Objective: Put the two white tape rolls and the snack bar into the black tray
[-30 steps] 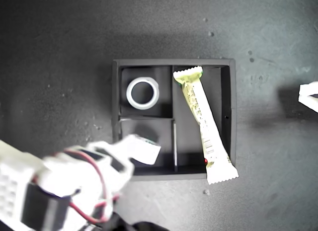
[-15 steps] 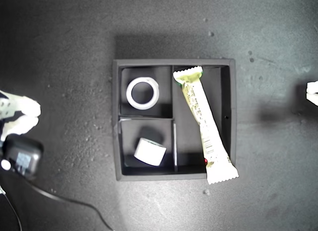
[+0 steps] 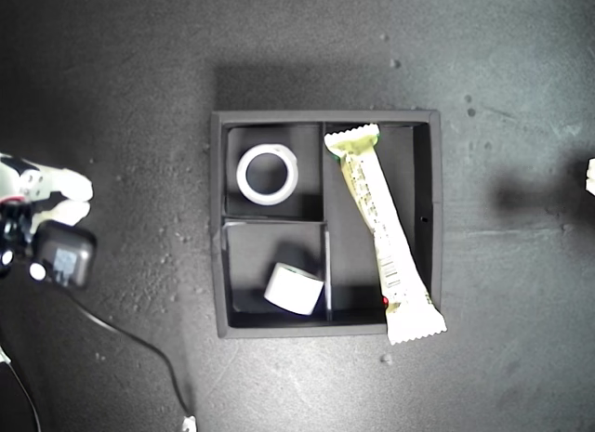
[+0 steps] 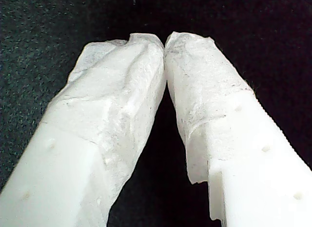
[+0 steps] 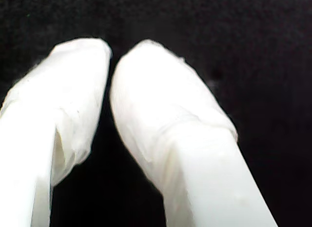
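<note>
Since half a second ago, you can see the small white tape roll lying on its side (image 3: 295, 289) has slid a little toward the exterior view's right inside its compartment, now just beside the inner divider. An arm at the exterior view's left edge (image 3: 42, 223) has shifted too, its dark block and trailing black cable sitting higher, and the white part at the exterior view's right edge (image 3: 590, 175) has drawn almost out of frame. Which arm is which you cannot tell from the wrist views.

No brand or writing can be read; fine print and a barcode-like patch on the wrapper are too small to make out.

Look at the square matte black tray with raised walls and dividers (image 3: 435, 218) on the dark speckled table (image 3: 112, 79). The flat white ring-shaped tape roll (image 3: 267, 174) lies open-centre-up in the far-left compartment as the exterior view shows it. The long cream-yellow snack bar with green accents and crimped zigzag ends (image 3: 379, 226) lies slantwise in the long compartment at the exterior view's right, its near end poking over the tray wall.

My first gripper (image 4: 164, 43) has its white padded tips touching, nothing between them. My second gripper (image 5: 111, 56) has its tips nearly together, holding nothing.
</note>
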